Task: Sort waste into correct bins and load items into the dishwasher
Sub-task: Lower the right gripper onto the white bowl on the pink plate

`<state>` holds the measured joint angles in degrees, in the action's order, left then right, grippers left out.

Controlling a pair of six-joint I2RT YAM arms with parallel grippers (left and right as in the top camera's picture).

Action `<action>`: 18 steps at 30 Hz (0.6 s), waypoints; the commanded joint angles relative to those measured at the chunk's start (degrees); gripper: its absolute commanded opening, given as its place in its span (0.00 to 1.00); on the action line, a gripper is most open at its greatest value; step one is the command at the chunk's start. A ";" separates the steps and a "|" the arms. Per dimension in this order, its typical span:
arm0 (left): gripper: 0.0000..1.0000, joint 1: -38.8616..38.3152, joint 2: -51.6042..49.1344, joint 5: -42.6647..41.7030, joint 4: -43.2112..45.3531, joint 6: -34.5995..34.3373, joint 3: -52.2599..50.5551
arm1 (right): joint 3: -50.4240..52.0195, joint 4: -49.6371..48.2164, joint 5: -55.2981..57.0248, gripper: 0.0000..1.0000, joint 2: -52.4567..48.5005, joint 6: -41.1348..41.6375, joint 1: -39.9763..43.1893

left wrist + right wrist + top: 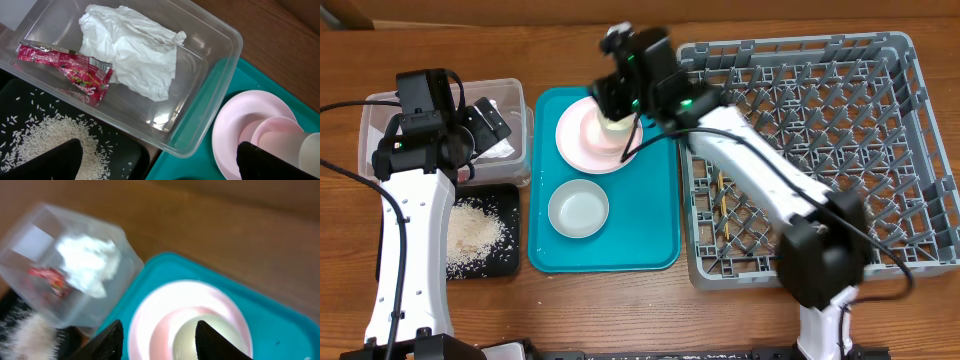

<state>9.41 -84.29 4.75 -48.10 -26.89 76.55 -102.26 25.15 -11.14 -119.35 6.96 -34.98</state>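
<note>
The clear tub [227,75] holds a crumpled white napkin [135,50] and a red sauce packet [70,67]. Rice [45,135] lies in the black tray [127,150]. My left gripper [160,162] hovers open over the tub's near corner, holding nothing. On the teal tray, a pink plate [582,135] carries a cream cup [617,128]; a grey bowl [578,208] sits below it. My right gripper [162,340] is half-open and closing well above the plate [165,305], the cup [185,340] beyond its right finger. Chopsticks [724,195] lie in the grey dish rack [880,150].
The teal tray [650,220] sits between the bins on the left and the dish rack on the right. The right arm [760,180] stretches across the rack's left side. Bare wooden table [620,310] runs along the front.
</note>
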 commanded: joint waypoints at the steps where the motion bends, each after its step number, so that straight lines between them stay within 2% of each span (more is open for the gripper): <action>1: 1.00 -0.02 0.17 0.11 0.09 -0.55 1.22 | -0.94 -1.09 3.96 0.47 -2.89 -2.97 -1.25; 18: 1.00 -0.04 0.17 0.11 0.09 -0.55 1.22 | -0.57 1.03 6.60 0.29 -7.78 -2.95 -2.03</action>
<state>9.41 -84.29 4.75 -48.07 -26.89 76.55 -102.24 25.76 -5.08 -125.80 4.25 -36.99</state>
